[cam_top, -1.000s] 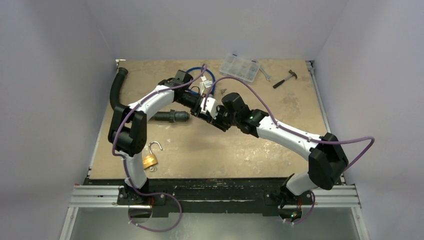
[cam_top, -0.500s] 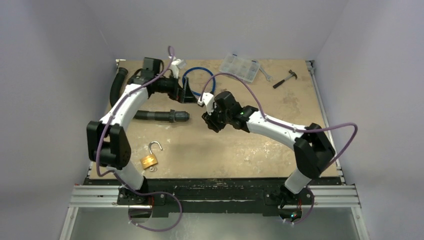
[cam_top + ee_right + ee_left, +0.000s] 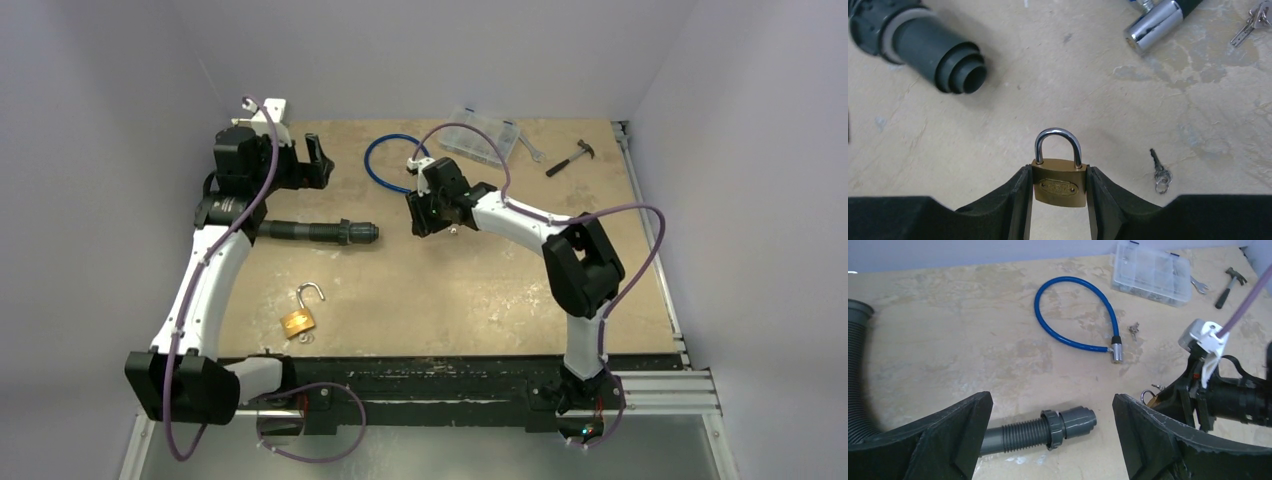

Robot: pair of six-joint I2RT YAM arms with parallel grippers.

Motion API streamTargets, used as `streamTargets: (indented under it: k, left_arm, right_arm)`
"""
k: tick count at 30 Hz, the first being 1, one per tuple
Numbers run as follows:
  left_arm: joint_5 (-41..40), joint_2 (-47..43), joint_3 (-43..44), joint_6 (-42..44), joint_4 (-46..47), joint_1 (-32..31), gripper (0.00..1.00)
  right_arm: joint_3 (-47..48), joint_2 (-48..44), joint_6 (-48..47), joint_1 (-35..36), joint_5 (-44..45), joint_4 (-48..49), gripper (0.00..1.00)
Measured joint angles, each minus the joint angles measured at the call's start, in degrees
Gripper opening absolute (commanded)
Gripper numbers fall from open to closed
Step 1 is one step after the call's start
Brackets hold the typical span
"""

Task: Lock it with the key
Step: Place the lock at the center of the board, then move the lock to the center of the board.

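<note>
Padlock [image 3: 1060,192] was gripped by its body in the right claw [image 3: 1059,171], shackle protruding past the fingertips, above mid-table toward the far edge. Key [image 3: 1160,172] was noted on the tabletop nearby. Left claw [image 3: 1052,401] was seen spread wide.

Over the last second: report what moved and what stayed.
The left tool swung away from the right tool to the far-left corner, open. The right tool moved lower and turned, shut on a closed padlock. The open padlock, hose, cable lock, box and hammer stayed.
</note>
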Motion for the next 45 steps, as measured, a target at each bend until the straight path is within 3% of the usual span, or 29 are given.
streamTargets:
  k: [4,12,15,18,20,22,25,29,36,45]
  left_arm:
    - [-2.69,-2.93,-0.24,0.2,-0.02,0.02,1.0]
    - [-2.99,-0.59,0.44,2.1,-4.17,0.02,1.0]
    - [-2.19,-0.46,0.44,3.26,-5.66,0.02,1.0]
    - [-1.97,0.46,0.44,4.74,-7.37,0.02,1.0]
    - [-2.16,1.77,0.55,5.95,-8.92,0.02,1.0]
    - [-2.25,3.48,0.98,7.61,-10.71,0.02,1.0]
    - [-2.4,5.86,1.64,9.9,-13.64,0.02,1.0]
    - [-2.19,6.8,1.95,14.45,-18.14,0.02,1.0]
    - [-0.44,6.78,2.36,30.8,-29.77,0.11,1.0]
    - [-1.01,3.61,-9.29,51.71,-43.19,0.66,0.98]
  right_arm:
    - [4.61,5.07,3.45,-1.07,0.44,-0.94,0.29]
    - [7.08,10.43,8.09,-1.25,3.37,-3.39,0.31]
    - [8.66,11.65,9.07,-1.66,3.61,-4.24,0.44]
    - [9.18,12.22,10.14,-2.01,3.56,-4.04,0.48]
    - [9.18,12.24,10.95,-2.08,3.56,-4.22,0.58]
    - [9.18,12.24,11.69,-2.16,3.52,-4.2,0.61]
    - [9.07,12.2,12.74,-2.23,3.04,-4.13,0.74]
    - [7.65,11.13,13.46,-2.34,2.8,-3.89,0.78]
    - [2.51,1.33,11.15,-3.17,-2.05,-1.51,0.98]
    - [-10.29,-19.02,4.35,-5.35,-6.78,9.07,0.99]
